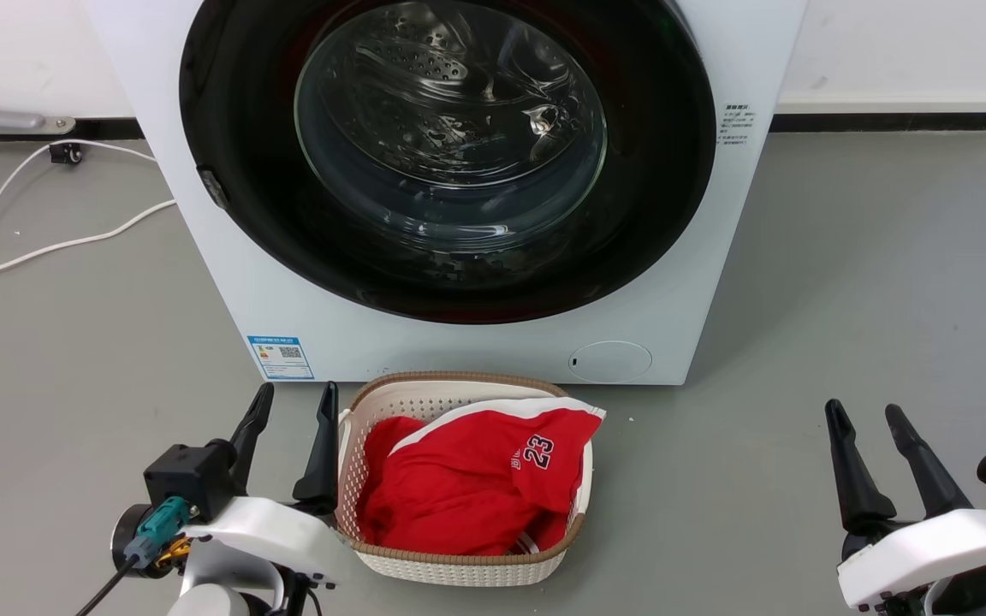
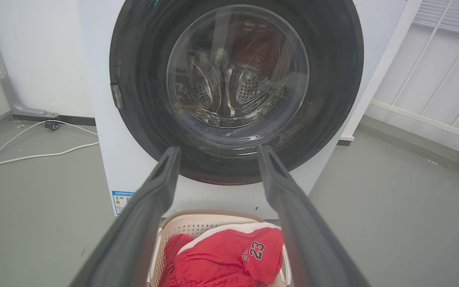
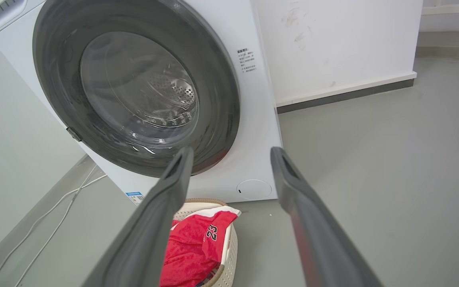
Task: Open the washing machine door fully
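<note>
Washing machine point(image 1: 228, 282): standing white and square on the floor, backing onto the wall, facing the robot.
Washing machine door point(image 1: 450, 145): lying shut and flush in the machine's front, spanning nearly its whole width, showing the steel drum through the glass bowl. Judging by that, none of the opening is done yet.
Left to do: reaching in, catching the door's edge and swinging it out to full travel. By the look of it, that is the whole task.
Left gripper point(image 1: 298, 392): hanging low just beside the basket's left rim, well apart from the door, jaws spread wide, gripping nothing.
Right gripper point(image 1: 863, 409): hanging low over bare floor to the right, well apart from the door, jaws spread wide, gripping nothing.
Door catch point(image 1: 212, 186): sitting as a small tab on the door's left edge, probably marking the side to pull.
Floor point(image 1: 844, 282): stretching grey, smooth and matt around the machine.
Wall point(image 1: 887, 43): rising white behind, ending in a dark skirting strip.
Basket point(image 1: 459, 569): sitting just in front of the machine, below the door, possibly crowding the approach.
Red garment point(image 1: 467, 479): lying bunched in the basket, showing the number 23.
White cable point(image 1: 56, 244): trailing across the floor left of the machine.
</note>
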Available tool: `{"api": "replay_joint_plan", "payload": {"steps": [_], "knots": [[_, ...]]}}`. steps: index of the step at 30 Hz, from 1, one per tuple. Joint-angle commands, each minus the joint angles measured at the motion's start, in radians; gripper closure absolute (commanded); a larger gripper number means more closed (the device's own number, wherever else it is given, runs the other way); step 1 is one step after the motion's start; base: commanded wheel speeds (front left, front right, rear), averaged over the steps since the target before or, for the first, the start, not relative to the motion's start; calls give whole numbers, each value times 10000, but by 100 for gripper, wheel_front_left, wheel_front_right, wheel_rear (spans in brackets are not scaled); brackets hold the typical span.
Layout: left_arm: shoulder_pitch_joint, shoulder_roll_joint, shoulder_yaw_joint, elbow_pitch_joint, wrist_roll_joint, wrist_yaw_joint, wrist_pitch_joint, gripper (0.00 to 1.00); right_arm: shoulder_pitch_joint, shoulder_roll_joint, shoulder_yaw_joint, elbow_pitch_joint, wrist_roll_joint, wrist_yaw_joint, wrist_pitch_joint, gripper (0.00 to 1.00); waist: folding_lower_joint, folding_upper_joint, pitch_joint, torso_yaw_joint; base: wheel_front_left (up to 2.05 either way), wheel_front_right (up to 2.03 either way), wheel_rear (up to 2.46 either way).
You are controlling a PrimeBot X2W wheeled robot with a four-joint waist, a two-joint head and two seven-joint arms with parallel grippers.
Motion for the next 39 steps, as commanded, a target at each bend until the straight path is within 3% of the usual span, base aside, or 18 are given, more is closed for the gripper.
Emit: {"api": "replay_joint_plan", "payload": {"steps": [1, 39], "knots": [[-160, 54, -42, -16, 271, 39, -113, 0, 43, 29, -32, -170, -358, 18, -2, 0, -1, 0, -6, 0, 0, 0, 0], [-147, -212, 27, 871, 2263, -305, -840, 0, 334, 251, -144, -321, -3119, 25, -314, 0, -1, 0, -169, 41, 0, 0, 0]]}}
